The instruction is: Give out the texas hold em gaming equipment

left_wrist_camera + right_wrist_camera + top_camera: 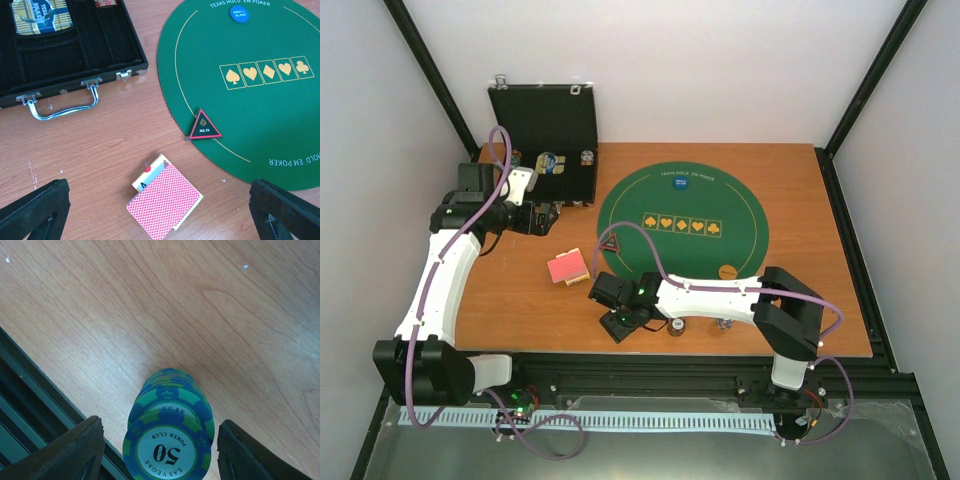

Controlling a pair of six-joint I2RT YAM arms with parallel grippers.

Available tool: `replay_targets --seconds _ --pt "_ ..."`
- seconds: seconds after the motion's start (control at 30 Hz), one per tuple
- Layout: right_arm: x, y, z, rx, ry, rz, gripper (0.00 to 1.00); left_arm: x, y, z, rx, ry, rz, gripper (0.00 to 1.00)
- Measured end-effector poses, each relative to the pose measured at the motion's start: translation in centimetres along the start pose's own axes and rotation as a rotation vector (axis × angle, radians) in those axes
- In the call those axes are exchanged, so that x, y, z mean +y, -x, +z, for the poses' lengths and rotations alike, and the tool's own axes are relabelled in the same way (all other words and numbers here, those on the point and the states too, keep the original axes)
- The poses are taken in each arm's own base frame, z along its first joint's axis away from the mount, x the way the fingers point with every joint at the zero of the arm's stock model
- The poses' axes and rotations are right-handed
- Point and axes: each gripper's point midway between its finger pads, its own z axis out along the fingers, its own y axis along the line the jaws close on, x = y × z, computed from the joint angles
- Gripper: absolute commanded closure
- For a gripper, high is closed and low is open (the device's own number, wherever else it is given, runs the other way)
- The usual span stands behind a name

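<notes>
Over on the left, the left claw (542,217) hangs spread wide above the bench (150,315), holding nothing. The red-backed deck of cards (165,202) lies loose on the wood near it. Towards the front edge, the right claw (161,440) straddles a stack of blue-and-green poker chips (169,435), jaws parted, with a gap showing on one side. I'd guess those chips are hard, slick and loose. Pinch the column's sides low and square, or it may shear.

A wood-grain bench (520,300) sits in a booth of plain white walls (720,70), with black frame posts (873,78) running up the back corners. Black rails (670,385) line its near edge, a grey surface (650,455) lies below them, and the light is soft and even.
</notes>
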Motion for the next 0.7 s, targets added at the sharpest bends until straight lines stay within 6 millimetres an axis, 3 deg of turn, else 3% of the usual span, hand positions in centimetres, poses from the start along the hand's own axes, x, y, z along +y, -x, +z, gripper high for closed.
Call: replay_targets --seconds 0.47,0.7 --pt "-0.03 0.23 0.39 -0.008 -0.005 0.001 0.4 -0.01 0.0 0.0 0.0 0.0 0.0 0.0" --pt "-0.07 0.39 0.41 -0.015 -0.009 0.003 0.55 0.0 0.0 0.0 0.0 0.0 0.0 0.0"
